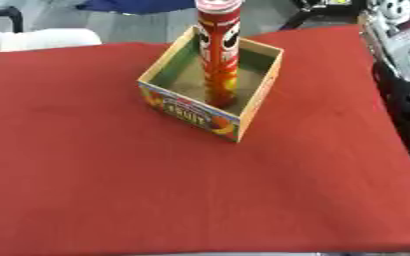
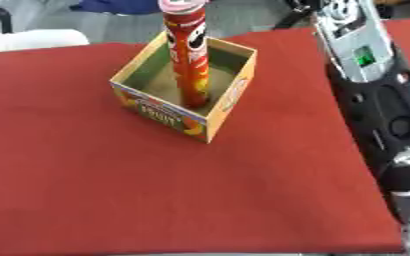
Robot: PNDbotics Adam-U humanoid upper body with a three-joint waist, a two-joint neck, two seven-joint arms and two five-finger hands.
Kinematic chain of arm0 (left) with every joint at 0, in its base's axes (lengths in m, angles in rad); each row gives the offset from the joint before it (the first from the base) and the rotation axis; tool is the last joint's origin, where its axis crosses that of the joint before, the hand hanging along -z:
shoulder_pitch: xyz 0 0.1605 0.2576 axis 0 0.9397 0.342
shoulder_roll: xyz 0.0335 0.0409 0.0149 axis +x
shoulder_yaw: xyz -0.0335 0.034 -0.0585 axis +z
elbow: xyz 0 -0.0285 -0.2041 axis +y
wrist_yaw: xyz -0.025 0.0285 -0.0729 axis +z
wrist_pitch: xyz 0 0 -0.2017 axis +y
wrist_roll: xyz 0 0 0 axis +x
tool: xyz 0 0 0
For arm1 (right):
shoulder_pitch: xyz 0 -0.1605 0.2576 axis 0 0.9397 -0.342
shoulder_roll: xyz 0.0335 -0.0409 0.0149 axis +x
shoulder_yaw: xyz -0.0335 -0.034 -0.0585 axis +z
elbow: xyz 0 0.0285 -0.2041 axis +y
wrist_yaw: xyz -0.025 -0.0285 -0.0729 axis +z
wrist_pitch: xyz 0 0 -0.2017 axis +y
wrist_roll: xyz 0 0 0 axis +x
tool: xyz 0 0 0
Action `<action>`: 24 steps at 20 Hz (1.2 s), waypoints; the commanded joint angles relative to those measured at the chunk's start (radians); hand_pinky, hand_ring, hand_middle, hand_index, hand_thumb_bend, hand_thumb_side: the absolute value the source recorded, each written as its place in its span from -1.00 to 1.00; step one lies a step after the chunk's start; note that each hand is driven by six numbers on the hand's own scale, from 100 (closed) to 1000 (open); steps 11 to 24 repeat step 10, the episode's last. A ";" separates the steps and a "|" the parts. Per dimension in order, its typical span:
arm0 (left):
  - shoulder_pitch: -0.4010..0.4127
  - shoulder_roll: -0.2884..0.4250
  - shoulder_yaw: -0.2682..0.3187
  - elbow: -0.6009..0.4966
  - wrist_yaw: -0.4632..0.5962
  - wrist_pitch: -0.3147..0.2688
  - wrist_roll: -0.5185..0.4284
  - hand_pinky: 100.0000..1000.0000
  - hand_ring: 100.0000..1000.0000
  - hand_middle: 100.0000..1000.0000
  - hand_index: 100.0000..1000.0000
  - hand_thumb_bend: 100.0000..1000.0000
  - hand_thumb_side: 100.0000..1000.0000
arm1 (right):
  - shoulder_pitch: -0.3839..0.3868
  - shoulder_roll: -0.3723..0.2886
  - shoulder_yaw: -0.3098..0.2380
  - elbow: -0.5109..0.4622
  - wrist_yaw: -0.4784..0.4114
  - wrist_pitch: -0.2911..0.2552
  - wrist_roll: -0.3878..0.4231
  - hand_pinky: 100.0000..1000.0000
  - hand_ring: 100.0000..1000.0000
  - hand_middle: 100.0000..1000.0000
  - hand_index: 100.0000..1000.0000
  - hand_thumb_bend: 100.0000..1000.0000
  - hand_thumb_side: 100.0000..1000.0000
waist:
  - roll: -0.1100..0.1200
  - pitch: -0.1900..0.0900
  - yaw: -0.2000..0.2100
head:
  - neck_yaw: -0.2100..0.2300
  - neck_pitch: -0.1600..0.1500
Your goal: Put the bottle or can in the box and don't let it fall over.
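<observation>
The tall red can (image 1: 219, 52) stands upright inside the box (image 1: 191, 114) at twelve o'clock on the red worktop (image 1: 156, 190), walls bracing it; neither hand's state can be told, both unseen.

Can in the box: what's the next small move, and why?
Probably none on the can itself: it stands upright inside the box, rising well above the walls, with no hand touching it. The right arm runs along the table's right edge; its hand does not show. I'd keep that arm clear of the tall can so nothing tips it.
</observation>
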 commanded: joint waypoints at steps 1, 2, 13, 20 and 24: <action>-0.001 0.031 0.014 -0.013 -0.006 -0.003 0.005 0.43 0.59 0.43 0.55 -0.23 0.51 | 0.035 -0.078 -0.028 -0.083 -0.028 0.010 -0.018 0.59 0.60 0.74 0.69 0.48 -0.24 | 0.003 -0.018 -0.002 | 0.007 -0.002; 0.000 0.031 0.015 -0.013 -0.006 -0.003 0.005 0.43 0.59 0.43 0.55 -0.23 0.51 | 0.057 -0.092 -0.033 -0.099 -0.033 0.013 -0.023 0.59 0.59 0.74 0.69 0.48 -0.24 | 0.004 -0.018 -0.003 | 0.008 -0.002; 0.001 0.032 0.018 -0.014 -0.007 -0.005 0.009 0.43 0.59 0.43 0.55 -0.23 0.51 | 0.230 -0.169 -0.085 -0.209 -0.050 0.028 -0.068 0.58 0.57 0.72 0.68 0.49 -0.27 | 0.008 -0.019 -0.011 | 0.015 -0.001; 0.001 0.032 0.018 -0.014 -0.007 -0.005 0.009 0.43 0.59 0.43 0.55 -0.23 0.51 | 0.230 -0.169 -0.085 -0.209 -0.050 0.028 -0.068 0.58 0.57 0.72 0.68 0.49 -0.27 | 0.008 -0.019 -0.011 | 0.015 -0.001; 0.001 0.032 0.018 -0.014 -0.007 -0.005 0.009 0.43 0.59 0.43 0.55 -0.23 0.51 | 0.230 -0.169 -0.085 -0.209 -0.050 0.028 -0.068 0.58 0.57 0.72 0.68 0.49 -0.27 | 0.008 -0.019 -0.011 | 0.015 -0.001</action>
